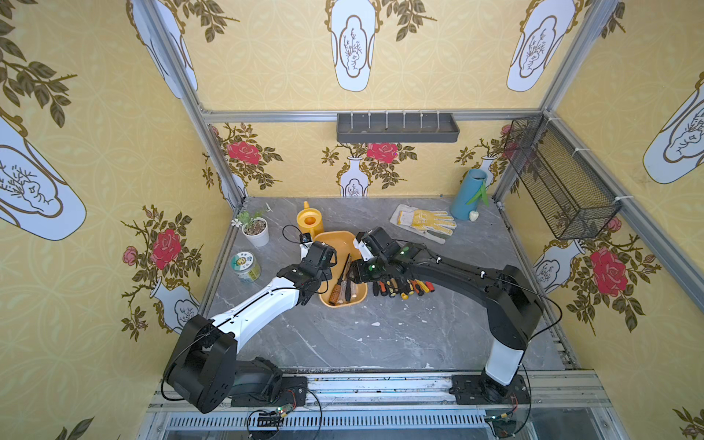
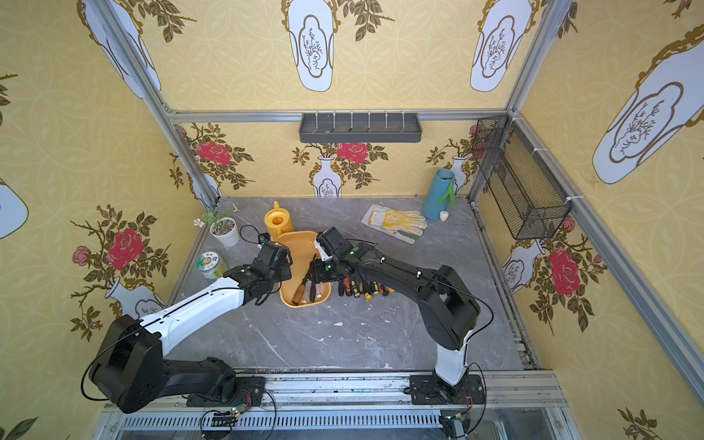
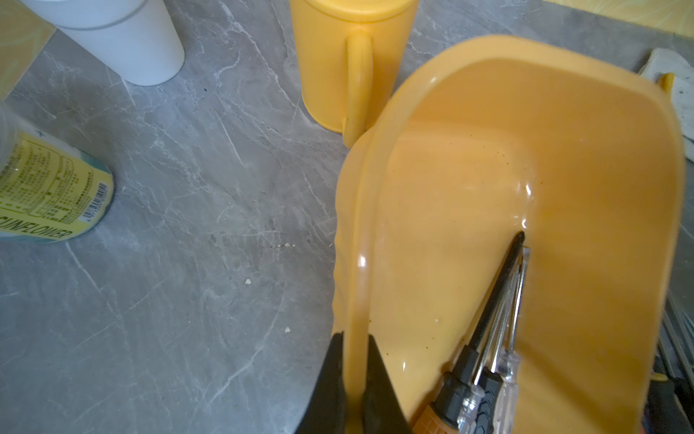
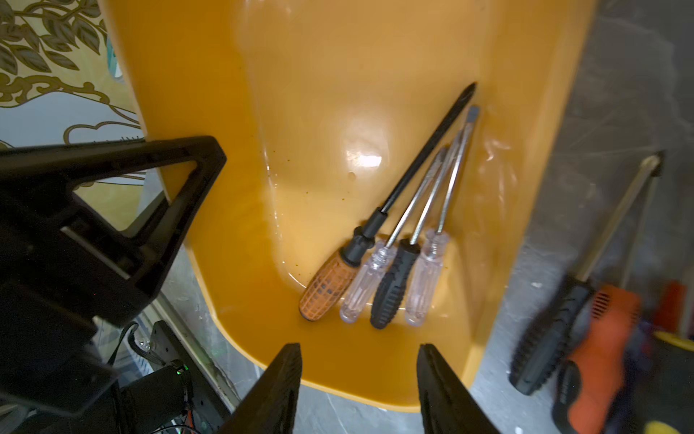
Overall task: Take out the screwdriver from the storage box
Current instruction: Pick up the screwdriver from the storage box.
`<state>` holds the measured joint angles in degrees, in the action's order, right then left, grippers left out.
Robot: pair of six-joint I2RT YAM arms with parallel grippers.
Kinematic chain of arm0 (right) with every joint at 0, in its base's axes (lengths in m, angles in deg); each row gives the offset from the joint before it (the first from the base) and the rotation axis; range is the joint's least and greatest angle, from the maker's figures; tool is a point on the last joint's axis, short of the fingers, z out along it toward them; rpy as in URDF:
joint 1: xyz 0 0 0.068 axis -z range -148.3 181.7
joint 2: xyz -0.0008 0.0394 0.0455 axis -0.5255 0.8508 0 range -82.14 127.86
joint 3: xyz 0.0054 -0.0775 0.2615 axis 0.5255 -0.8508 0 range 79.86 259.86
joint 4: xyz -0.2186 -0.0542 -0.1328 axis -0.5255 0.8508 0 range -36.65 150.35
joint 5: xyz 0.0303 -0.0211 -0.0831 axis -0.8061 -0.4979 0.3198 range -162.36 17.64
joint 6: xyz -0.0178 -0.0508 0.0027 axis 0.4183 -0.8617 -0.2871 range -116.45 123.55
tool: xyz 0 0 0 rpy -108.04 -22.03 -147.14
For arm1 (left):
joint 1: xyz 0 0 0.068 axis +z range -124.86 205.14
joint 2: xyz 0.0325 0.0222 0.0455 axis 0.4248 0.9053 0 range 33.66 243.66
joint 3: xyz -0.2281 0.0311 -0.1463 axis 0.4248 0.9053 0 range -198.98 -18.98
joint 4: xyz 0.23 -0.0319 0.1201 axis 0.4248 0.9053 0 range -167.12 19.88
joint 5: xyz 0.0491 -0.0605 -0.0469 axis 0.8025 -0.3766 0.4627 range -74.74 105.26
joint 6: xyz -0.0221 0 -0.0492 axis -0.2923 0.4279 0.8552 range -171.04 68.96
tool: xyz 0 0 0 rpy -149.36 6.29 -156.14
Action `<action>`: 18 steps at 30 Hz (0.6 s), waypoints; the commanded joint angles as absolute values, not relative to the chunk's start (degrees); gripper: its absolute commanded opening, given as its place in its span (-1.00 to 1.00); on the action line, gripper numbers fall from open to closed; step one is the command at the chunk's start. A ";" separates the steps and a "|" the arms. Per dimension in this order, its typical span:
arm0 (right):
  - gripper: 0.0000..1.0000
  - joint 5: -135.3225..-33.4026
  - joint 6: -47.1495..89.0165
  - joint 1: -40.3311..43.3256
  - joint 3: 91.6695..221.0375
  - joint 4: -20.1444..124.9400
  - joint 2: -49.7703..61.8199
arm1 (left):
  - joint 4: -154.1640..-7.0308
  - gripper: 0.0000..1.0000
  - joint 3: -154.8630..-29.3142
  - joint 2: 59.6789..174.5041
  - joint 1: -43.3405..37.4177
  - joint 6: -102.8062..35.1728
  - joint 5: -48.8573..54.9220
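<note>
The left gripper (image 3: pixel 355 338) is clamped on the side rim of the storage box (image 4: pixel 319 75), steadying it near the middle of the worktop (image 1: pixel 381 335). The right gripper (image 4: pixel 359 347) hovers empty, jaws apart, over the box's front end, where four screwdrivers (image 4: pixel 390 278) lie side by side. This looks like the approach; next it must drop and straddle one handle without nudging its neighbours.

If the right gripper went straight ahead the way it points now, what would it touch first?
The right gripper, open, would likely first meet the screwdriver handles lying in the storage box, probably the black-handled screwdriver. How far off they are is hard to judge.
</note>
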<state>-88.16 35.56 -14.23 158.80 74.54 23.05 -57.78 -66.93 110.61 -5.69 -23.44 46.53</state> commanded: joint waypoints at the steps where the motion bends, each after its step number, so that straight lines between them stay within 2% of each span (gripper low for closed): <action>1: 0.09 -89.11 39.86 -15.02 158.51 70.05 24.17 | -60.26 -1.00 -66.31 110.36 -5.71 -22.92 46.27; 18: 0.10 -92.83 46.91 -17.00 158.82 61.62 31.80 | -60.96 -1.00 -65.33 109.65 -5.71 -23.23 46.31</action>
<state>-92.00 44.52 -16.79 159.00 65.77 31.44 -58.18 -65.57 109.78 -5.69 -23.46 46.51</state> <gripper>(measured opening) 0.547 0.102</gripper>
